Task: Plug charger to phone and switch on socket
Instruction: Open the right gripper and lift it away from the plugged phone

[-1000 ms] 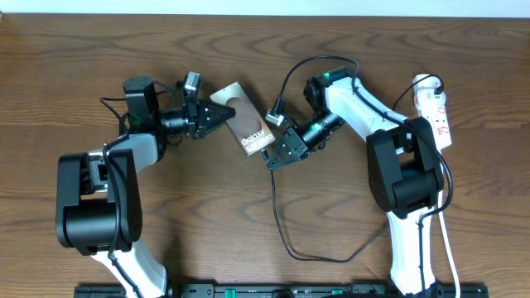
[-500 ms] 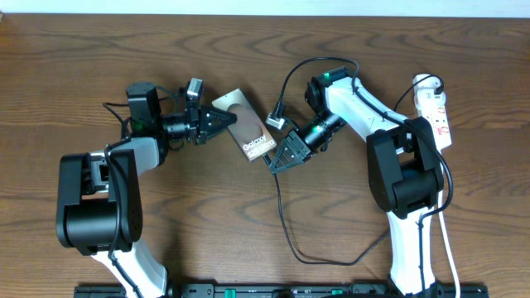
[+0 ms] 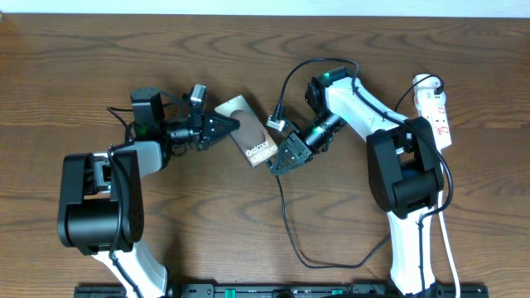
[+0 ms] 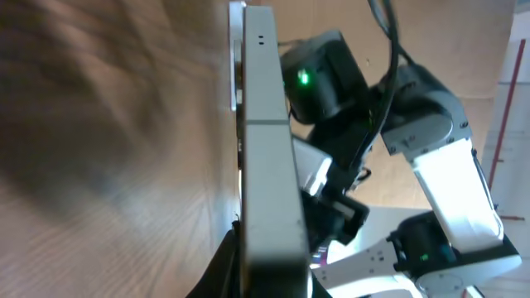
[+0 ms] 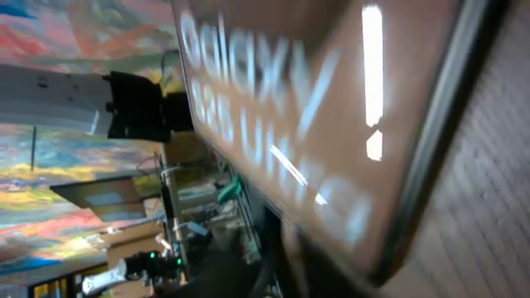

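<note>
The job looks about midway at best: the left gripper (image 3: 222, 127) is clamped on one end of the phone (image 3: 246, 130), holding it near the middle of the table (image 3: 248, 41). The right gripper (image 3: 280, 159) sits at the labelled end, where the charger (image 3: 280, 211) ends. I cannot tell whether the plug is seated, but that hand's fingers are opening. The socket (image 3: 436, 109) by the right edge is untouched, its switch yet to be pressed. A thicker robot cable (image 3: 285, 81) loops just beside the phone and could snag.
</note>
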Tool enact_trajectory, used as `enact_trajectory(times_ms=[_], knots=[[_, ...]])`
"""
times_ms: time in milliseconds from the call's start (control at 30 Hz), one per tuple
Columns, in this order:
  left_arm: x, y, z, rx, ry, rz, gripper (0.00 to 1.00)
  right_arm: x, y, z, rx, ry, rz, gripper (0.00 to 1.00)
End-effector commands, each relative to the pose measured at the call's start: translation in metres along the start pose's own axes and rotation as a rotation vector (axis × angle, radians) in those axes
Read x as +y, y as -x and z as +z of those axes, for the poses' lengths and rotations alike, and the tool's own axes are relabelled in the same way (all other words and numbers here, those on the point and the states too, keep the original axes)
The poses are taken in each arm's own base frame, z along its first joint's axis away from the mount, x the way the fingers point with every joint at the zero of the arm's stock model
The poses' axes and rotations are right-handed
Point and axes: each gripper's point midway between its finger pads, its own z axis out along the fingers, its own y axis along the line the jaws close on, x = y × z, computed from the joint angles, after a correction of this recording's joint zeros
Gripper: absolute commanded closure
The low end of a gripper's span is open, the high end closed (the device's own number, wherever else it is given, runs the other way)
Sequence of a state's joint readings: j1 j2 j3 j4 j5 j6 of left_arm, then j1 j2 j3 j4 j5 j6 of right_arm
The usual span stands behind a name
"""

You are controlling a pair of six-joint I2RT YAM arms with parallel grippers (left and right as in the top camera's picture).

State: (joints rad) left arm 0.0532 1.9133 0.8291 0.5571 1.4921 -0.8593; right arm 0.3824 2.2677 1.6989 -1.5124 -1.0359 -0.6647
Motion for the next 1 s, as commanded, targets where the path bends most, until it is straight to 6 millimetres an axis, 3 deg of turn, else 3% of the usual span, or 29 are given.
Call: enact_trajectory(times_ms=[0, 67, 167, 233, 333, 467, 533, 633, 833, 967], knots=[[-0.009, -0.017, 0.005, 0.083, -0.051, 0.027, 0.93, 0.004, 0.008, -0.005, -0.052, 0.049, -0.011, 0.51], [-0.009, -0.015, 0.002, 0.074, -0.051, 0.033, 0.93, 0.004, 0.007, -0.008, -0.054, 0.052, 0.003, 0.48], [-0.009, -0.011, -0.004, 0.054, -0.050, 0.035, 0.93, 0.007, 0.005, -0.016, -0.059, 0.060, 0.018, 0.35], [-0.009, -0.007, -0.010, 0.035, -0.050, 0.043, 0.94, 0.011, 0.003, -0.024, -0.063, 0.068, 0.015, 0.21], [-0.004, 0.006, -0.020, -0.030, -0.023, 0.046, 0.93, 0.020, 0.005, -0.040, -0.082, 0.074, -0.010, 0.11], [0.005, 0.023, -0.029, -0.123, 0.029, 0.025, 0.93, 0.027, 0.014, -0.060, -0.139, 0.048, -0.039, 0.09], [0.007, 0.030, -0.029, -0.158, 0.053, 0.000, 0.93, 0.032, 0.019, -0.069, -0.161, 0.031, -0.071, 0.02], [0.008, 0.042, -0.025, -0.195, 0.084, -0.005, 0.93, 0.035, 0.029, -0.082, -0.196, -0.007, -0.120, 0.01], [0.020, 0.051, -0.012, -0.221, 0.171, -0.054, 0.93, 0.008, 0.054, -0.102, -0.246, -0.185, -0.015, 0.01], [0.039, 0.053, -0.006, -0.227, 0.244, -0.153, 0.93, 0.003, 0.064, -0.107, -0.278, -0.215, 0.006, 0.01]])
